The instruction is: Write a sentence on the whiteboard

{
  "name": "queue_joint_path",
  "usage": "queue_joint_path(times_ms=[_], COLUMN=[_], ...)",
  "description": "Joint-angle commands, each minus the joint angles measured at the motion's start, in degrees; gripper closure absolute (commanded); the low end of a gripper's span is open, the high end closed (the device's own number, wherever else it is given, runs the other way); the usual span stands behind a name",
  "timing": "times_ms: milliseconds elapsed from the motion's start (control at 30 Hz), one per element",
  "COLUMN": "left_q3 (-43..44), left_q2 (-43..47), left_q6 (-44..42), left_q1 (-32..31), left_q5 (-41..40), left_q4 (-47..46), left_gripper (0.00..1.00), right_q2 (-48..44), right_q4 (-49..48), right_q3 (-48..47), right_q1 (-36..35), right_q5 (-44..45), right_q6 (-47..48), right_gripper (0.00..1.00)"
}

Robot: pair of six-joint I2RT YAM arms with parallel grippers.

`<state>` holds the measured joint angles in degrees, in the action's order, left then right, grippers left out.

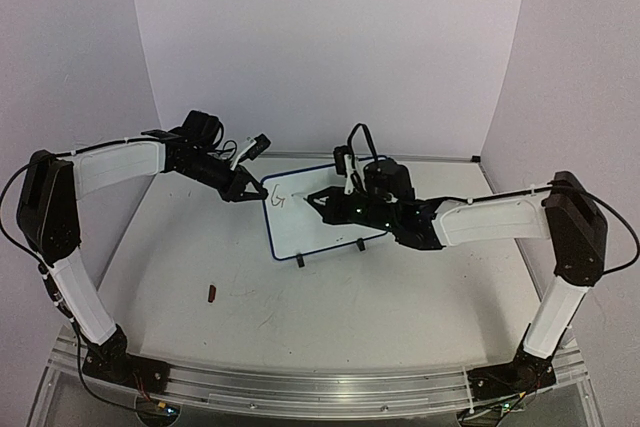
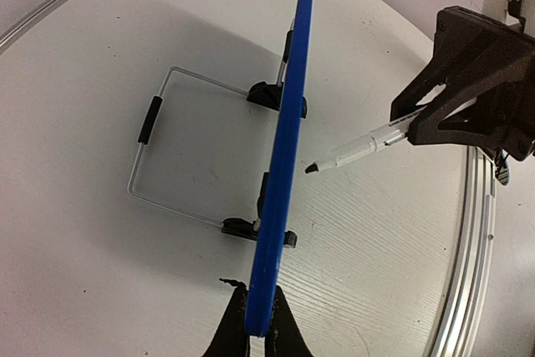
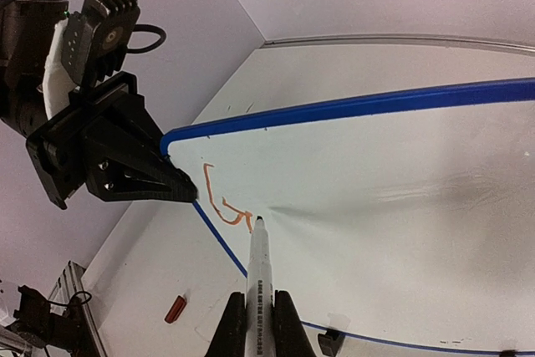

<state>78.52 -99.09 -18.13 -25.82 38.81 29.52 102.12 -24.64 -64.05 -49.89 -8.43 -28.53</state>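
Barely begun, we had one letter of the sentence on the whiteboard, left gripper clamping its edge, right gripper closed on the marker just beside it.

I see the whiteboard propped at a tilt on its two black feet, white-faced with a blue rim and rounded corners. Of the sentence I can read only one orange-red "G", near the board's upper left corner.
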Motion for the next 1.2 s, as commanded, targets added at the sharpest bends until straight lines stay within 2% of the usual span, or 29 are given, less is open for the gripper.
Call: queue_joint_path(times_ms=[0,633,1167], left_q3=[0.5,0.5,0.5], left_q2=[-1.9,-1.8,-1.7], left_q6=[-1.8,-2.0,-1.9], left_q1=[-0.5,-0.6,-0.7], left_q5=[-5.0,-5.0,-5.1], left_q4=[2.7,2.9,2.9], left_gripper=[1.00,1.00,1.00], right_q2=[1.3,4.7,0.3], right_q4=[-0.5,-0.3,1.6], right_q3=[-3.1,-3.8,-1.6], right_q1=[0.2,0.5,0.5], right_q5=[1.5,0.5,5.0], right_q6=[0.3,-1.2,0.3], right_gripper=[1.00,1.00,1.00])
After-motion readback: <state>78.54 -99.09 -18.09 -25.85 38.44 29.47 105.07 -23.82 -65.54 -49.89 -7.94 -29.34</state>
